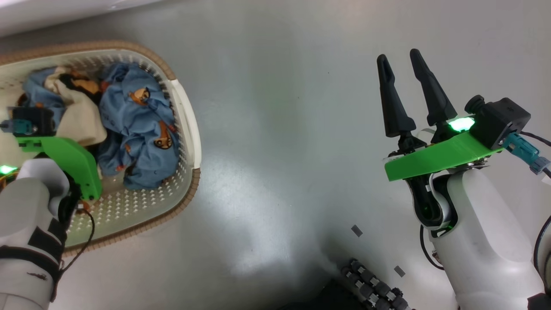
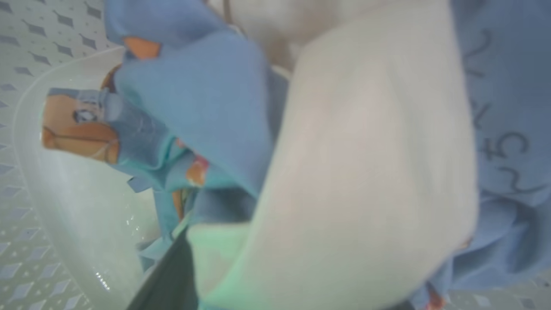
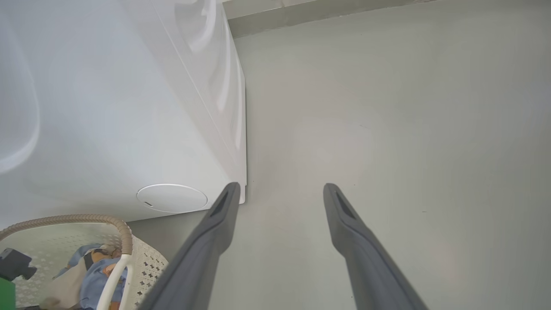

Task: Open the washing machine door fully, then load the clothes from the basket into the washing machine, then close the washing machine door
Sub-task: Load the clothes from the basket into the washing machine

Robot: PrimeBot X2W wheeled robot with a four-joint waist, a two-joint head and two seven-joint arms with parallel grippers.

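Your left end effector [image 1: 60, 155] hangs over the cream basket [image 1: 186, 116], which sits on the grey floor [image 1: 280, 129] at the robot's left, close to the foot of the white washing machine [image 3: 107, 107]. Every piece of the clothes [image 1: 142, 129] you can see lies inside the basket: light blue pieces with orange-brown cartoon prints are bunched against its far and right walls, and a cream piece [image 1: 82, 116] lies beside them, just under the left wrist. From the left wrist, one dark finger [image 2: 170, 275] rises at the bottom edge, and blurred cream fabric presses close to the lens with blue cloth around it. The jaws stand wide, and you cannot tell whether the fingers touch any cloth. Your right end effector [image 1: 398, 58] hovers well apart over bare floor, its fingers spread and holding nothing. From the right wrist, the machine's lower front corner with its round cap [image 3: 172, 198] lies just beyond the left fingertip.
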